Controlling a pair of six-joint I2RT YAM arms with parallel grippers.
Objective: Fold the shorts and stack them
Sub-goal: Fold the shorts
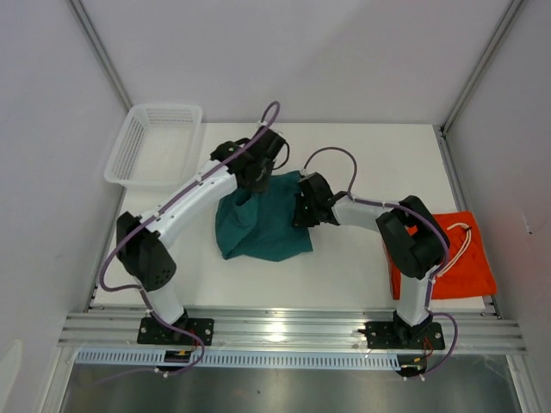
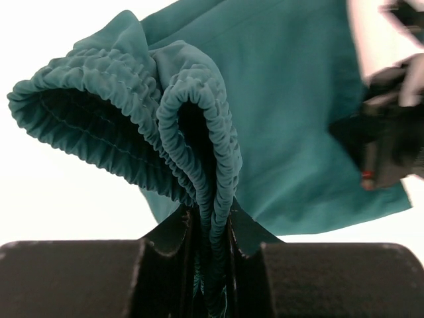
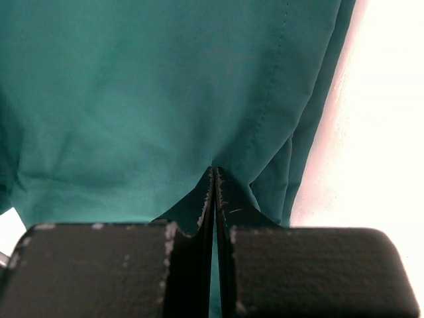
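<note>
A white basket (image 1: 155,142) stands in the far left corner of the tabletop (image 1: 344,267). The right arm (image 1: 413,237) partly hides the orange shorts (image 1: 461,258), which lie flat at the near right. The teal shorts (image 1: 263,228) lie crumpled in the middle. The left fingers (image 2: 165,238) pinch their gathered waistband, and the right fingers (image 3: 192,215) pinch a plain fold.

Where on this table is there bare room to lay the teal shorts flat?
Bare: the far right of the table, behind the orange shorts, and the near strip in front of the teal shorts. Crowded: the middle, where the left gripper and right gripper pinch the teal shorts; the mesh basket fills the far left corner.
</note>
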